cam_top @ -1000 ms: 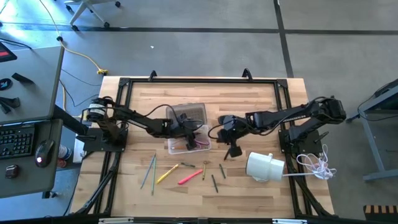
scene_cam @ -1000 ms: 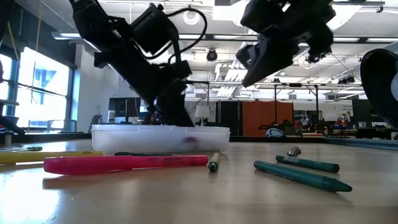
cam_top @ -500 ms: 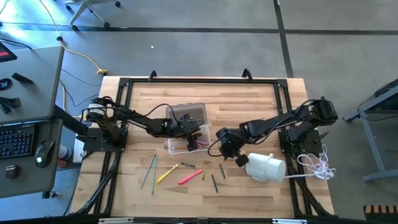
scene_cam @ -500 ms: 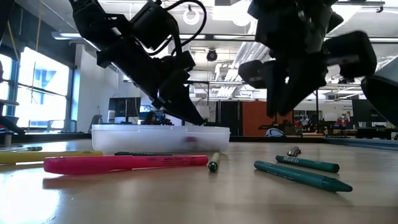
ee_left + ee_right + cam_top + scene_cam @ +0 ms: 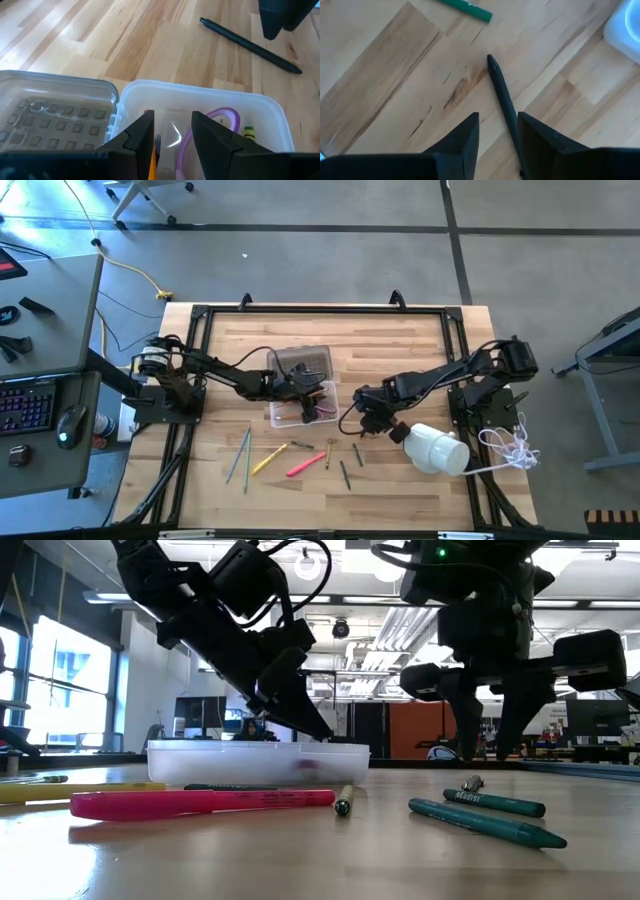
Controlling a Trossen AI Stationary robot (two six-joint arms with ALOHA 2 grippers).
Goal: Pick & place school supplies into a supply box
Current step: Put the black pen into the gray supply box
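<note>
The clear supply box (image 5: 300,416) lies mid-table, its ribbed lid (image 5: 303,363) open on the far side. Inside show purple-handled scissors (image 5: 225,117) and a yellow-green pen end (image 5: 248,132). My left gripper (image 5: 172,132) hangs open over the box, its fingers slanting down into it. To the box's right, my right gripper (image 5: 497,137) points down, open, just above the table. A dark pen (image 5: 502,97) lies flat on the wood between its fingers. More pens lie near the front: green (image 5: 240,452), yellow (image 5: 265,460), pink (image 5: 305,464).
A white cylinder (image 5: 437,448) lies on its side just right of my right gripper, with a white cord (image 5: 505,445) to its right. Loose dark pens (image 5: 345,473) and teal ones (image 5: 485,822) lie toward the near edge. Black frame rails (image 5: 320,310) border the table.
My right gripper has come down toward the table and a little toward the near edge. It has turned from a slant to pointing straight down and has opened over the dark pen. The white cylinder has shifted slightly toward the right edge.
</note>
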